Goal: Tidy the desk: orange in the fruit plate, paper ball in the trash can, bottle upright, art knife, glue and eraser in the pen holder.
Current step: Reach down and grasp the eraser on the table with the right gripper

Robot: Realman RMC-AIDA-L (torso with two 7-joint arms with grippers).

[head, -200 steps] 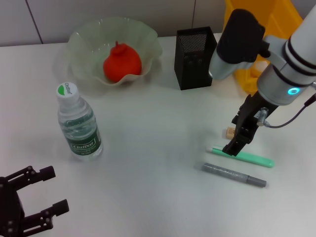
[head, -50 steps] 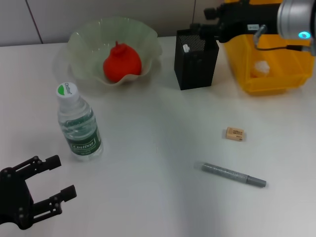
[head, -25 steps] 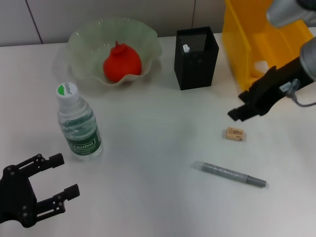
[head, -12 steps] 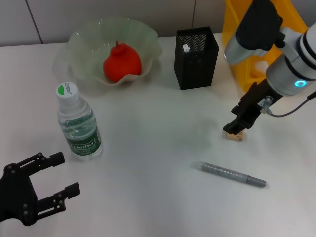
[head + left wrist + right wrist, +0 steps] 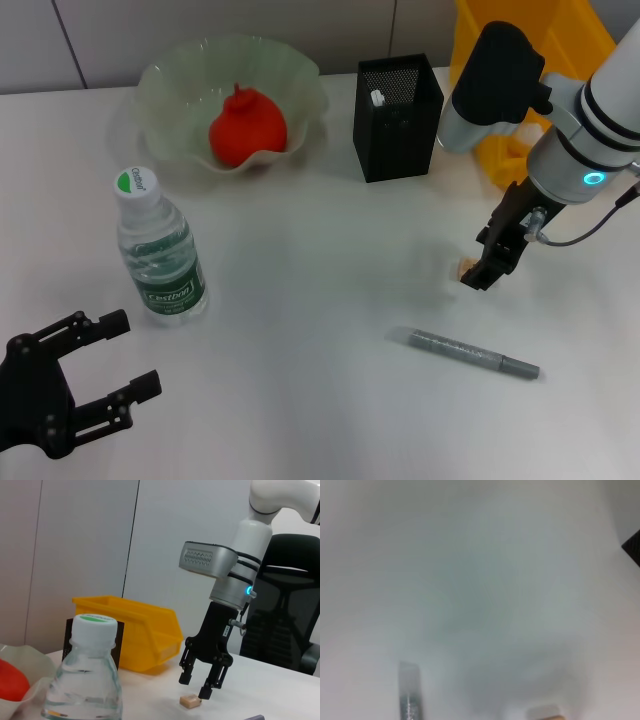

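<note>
My right gripper hangs open just over the small beige eraser; the left wrist view shows its fingers spread a little above the eraser. The orange lies in the pale green fruit plate. Standing upright at the left is the bottle. The black mesh pen holder has a white tip showing inside. A slim grey stick, art knife or glue, lies on the table. My right arm covers much of the yellow trash can and hides part of the paper ball. My left gripper rests open at the near left.
The white table runs to a pale wall at the back. Between the bottle and the eraser lies bare table. In the right wrist view the grey stick and the eraser show close below.
The green stick that lay by the eraser has left the table. My right gripper came from the pen holder down to the eraser. The left gripper barely shifted.
</note>
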